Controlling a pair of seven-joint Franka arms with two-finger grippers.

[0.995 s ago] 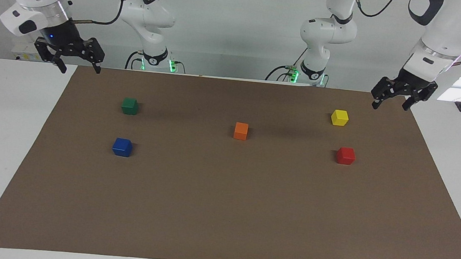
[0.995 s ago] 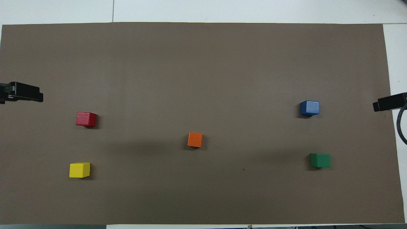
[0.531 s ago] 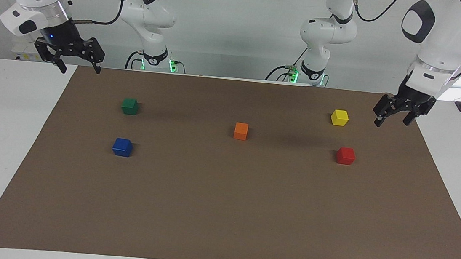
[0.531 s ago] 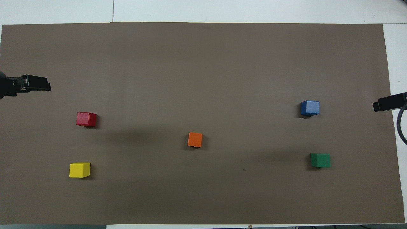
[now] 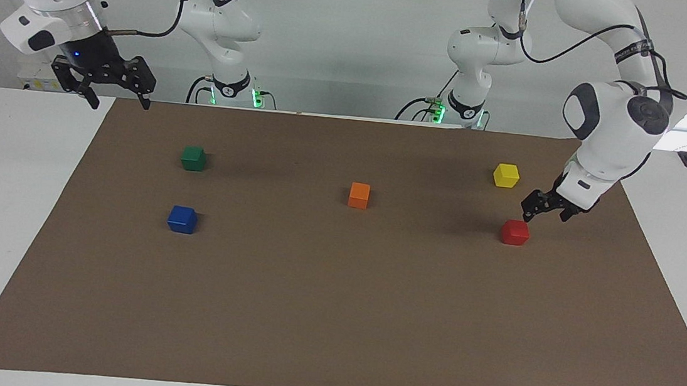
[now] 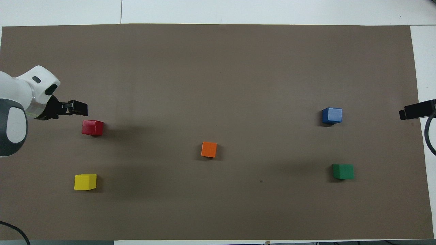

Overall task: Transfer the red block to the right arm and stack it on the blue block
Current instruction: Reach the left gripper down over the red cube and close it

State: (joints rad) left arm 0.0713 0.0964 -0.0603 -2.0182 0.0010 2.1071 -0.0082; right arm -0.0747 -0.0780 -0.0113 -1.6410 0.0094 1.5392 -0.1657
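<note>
At right of the facing view, the left pincer (image 5: 545,210) is held open, empty, just above the red block (image 5: 515,232); at upper left, the right pincer (image 5: 118,97) is held open over the mat's side edge.

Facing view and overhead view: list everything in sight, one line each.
red block: one, red, toward the left arm's end of the brown mat, farther from the robots than the yellow block.
yellow block: one, yellow, same end.
orange block: one, orange, mid-mat.
blue block: one, blue, toward the right arm's end.
green block: one, green, nearer to the robots than blue.
left claw: open, just above the red block, not touching.
right claw: open, waiting over the mat's side edge.
</note>
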